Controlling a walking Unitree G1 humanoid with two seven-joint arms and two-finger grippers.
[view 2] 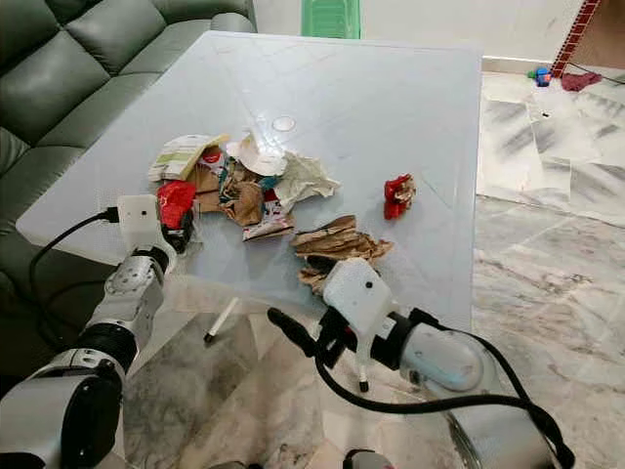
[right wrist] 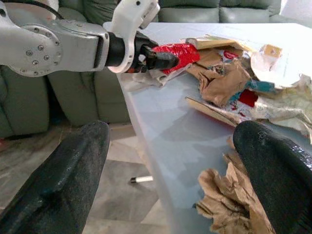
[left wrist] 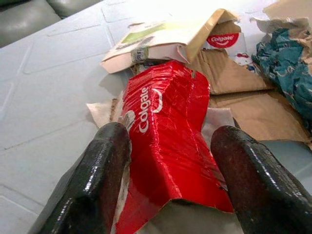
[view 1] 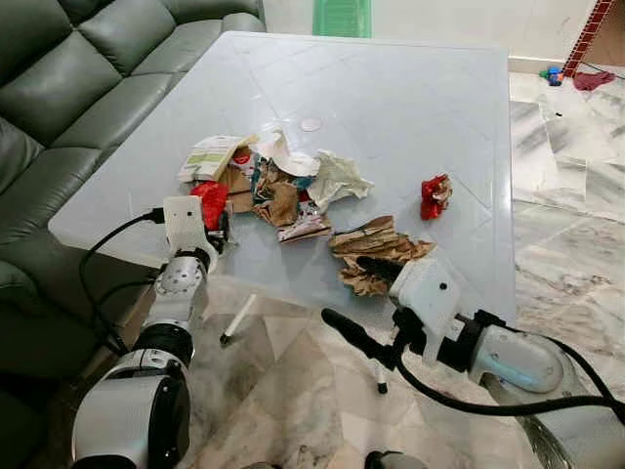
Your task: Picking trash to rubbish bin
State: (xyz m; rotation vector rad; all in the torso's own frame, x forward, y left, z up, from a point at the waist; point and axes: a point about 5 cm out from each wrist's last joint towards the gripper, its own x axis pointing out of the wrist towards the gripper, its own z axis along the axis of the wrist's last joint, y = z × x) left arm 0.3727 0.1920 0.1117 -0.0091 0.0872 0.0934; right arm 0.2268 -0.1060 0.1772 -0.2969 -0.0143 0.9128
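Trash lies in a pile (view 1: 283, 191) on the pale glass table (view 1: 391, 88): torn cardboard, a cream and green carton (view 1: 210, 156), white crumpled paper (view 1: 337, 176). My left gripper (view 1: 217, 230) is at the table's near-left edge, shut on a crushed red Colgate carton (left wrist: 165, 117), one finger (left wrist: 97, 180) on each side. Brown crumpled paper (view 1: 376, 249) lies near the front edge, and a small red wrapper (view 1: 434, 195) sits apart to the right. My right gripper (view 1: 366, 303) hangs open just above the front edge beside the brown paper, holding nothing.
A dark green leather sofa (view 1: 78, 78) runs close along the table's left side. Marble floor (view 1: 566, 195) stretches to the right and under the table. A green object (view 1: 342, 15) stands past the far edge. Small items (view 1: 576, 76) lie on the floor at far right.
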